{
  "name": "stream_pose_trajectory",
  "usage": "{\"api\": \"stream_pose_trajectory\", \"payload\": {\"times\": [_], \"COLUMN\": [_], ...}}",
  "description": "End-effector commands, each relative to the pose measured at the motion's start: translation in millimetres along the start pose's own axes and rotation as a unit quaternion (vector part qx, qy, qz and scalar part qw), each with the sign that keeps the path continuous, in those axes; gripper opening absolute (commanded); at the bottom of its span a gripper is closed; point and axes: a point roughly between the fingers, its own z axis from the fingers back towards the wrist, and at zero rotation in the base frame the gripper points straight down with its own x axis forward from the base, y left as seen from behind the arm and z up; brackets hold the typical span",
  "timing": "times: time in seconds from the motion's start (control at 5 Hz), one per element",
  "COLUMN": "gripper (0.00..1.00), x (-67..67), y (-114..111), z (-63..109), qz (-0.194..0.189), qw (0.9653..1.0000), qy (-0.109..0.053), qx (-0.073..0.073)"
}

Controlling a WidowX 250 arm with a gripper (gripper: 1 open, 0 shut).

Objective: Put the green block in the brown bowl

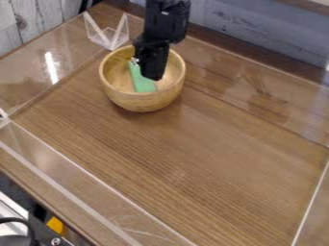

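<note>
The brown bowl [164, 95], round and light wooden, stands at the back left of the wooden table. Inside it the mint-green block [140, 86] leans against the inner wall, its upper end showing to the left of my fingers. My black gripper [150, 72] hangs straight down over the bowl, its tips just above the block's upper part. The fingers look pressed together, and I see nothing held between them.
Clear acrylic walls [52, 159] fence the table on the left and front. A clear plastic piece [108, 32] stands behind the bowl. Grey wooden planks [257, 24] form the back wall. Dark equipment with a yellow tag [52, 227] sits below the front-left corner.
</note>
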Motion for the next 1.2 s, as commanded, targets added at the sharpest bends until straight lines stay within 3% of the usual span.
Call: {"api": "stream_pose_trajectory", "payload": {"times": [0.0, 1.0], "gripper": [0.0, 0.0], "x": [-5.1, -4.9], "y": [6.7, 15.3], "z": [14.0, 11.5], "qz": [0.011, 0.022], "qw": [0.9996, 0.9994], "qy": [-0.002, -0.01], "qx": [0.027, 0.026]}}
